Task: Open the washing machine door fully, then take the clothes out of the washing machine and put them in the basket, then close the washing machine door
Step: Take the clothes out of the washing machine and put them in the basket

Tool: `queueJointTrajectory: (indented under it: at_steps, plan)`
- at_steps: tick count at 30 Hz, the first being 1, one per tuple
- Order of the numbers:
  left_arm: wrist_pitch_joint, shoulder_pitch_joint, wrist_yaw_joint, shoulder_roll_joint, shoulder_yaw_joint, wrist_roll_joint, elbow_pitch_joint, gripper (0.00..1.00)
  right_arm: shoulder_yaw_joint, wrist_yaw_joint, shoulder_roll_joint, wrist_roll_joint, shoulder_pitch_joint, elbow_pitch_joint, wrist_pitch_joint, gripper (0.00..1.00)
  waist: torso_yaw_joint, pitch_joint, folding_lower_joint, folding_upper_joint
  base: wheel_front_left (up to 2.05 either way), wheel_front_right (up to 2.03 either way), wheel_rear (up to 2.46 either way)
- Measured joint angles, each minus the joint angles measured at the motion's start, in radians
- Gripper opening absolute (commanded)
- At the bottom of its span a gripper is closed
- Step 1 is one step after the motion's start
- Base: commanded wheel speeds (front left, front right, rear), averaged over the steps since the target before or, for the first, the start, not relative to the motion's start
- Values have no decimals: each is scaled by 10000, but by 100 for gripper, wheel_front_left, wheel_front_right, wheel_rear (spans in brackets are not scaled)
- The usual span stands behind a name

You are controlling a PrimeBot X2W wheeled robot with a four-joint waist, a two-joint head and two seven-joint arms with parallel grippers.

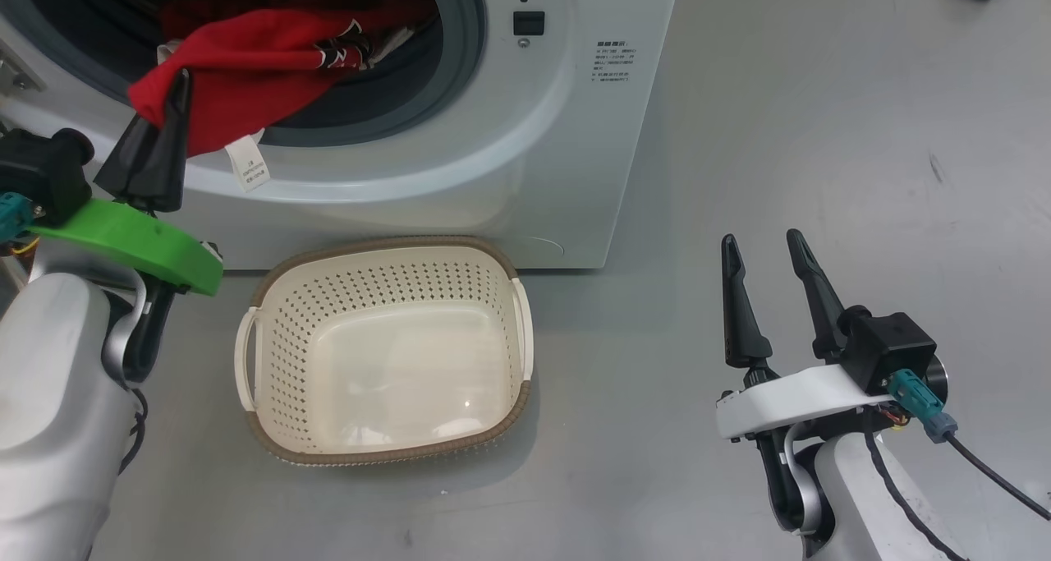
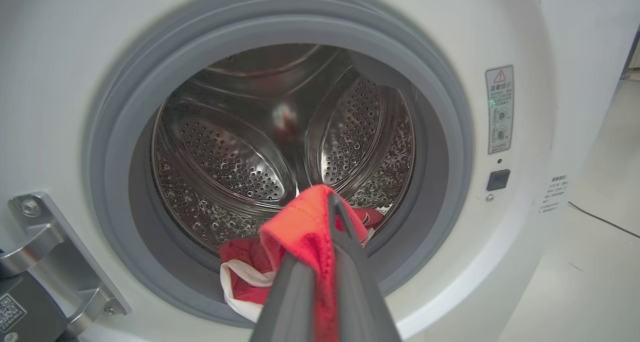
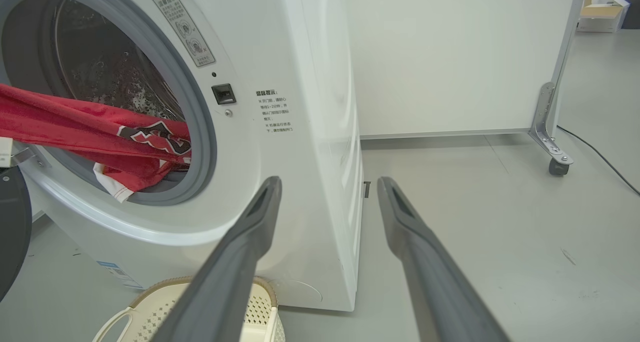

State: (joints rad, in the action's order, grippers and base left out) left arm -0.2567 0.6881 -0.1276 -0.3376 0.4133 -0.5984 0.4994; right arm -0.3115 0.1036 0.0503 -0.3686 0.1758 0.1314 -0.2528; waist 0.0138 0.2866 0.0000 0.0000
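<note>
Left jaws are clamped shut on a fold of the clothes (image 1: 263, 60). They pinch the red fabric at its 8 o'clock end, just outside the mouth of the washing machine (image 1: 525, 134). The left wrist view confirms it, with fabric squeezed between both fingers (image 2: 350, 262) and no gap.

The garment's long axis runs from the pinch toward 2 o'clock, back over the grey gasket (image 2: 440, 131) into the drum (image 2: 230, 166). Most of the cloth is inside or draped on the lip, and a white label (image 1: 248, 165) hangs at 6 o'clock below it.

The washing machine door (image 3: 9, 232) is swung aside, a dark rim at 9 o'clock in the right wrist view, so the mouth is clear.

Key relation: the basket (image 1: 386, 243) sits on the floor at 5 o'clock from the left jaws, directly under the mouth, with nothing in it. The left arm is nearer. Judgement: the next move pulls out along the cloth's axis toward 8 o'clock, then drops toward 5 o'clock. The trailing end may snag on the gasket.

Right jaws are spread wide and hold nothing, at 3 o'clock of the basket and well apart from it.
</note>
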Motion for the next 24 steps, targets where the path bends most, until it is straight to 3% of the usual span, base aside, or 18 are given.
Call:
queueJointTrajectory:
  at_steps: [24]
  plan:
    - [-2,-763,-4,360,-2727,652,-4334,0,96,-224,0,2,-185,0,0,100,23,-256,0,0,0,0,0]
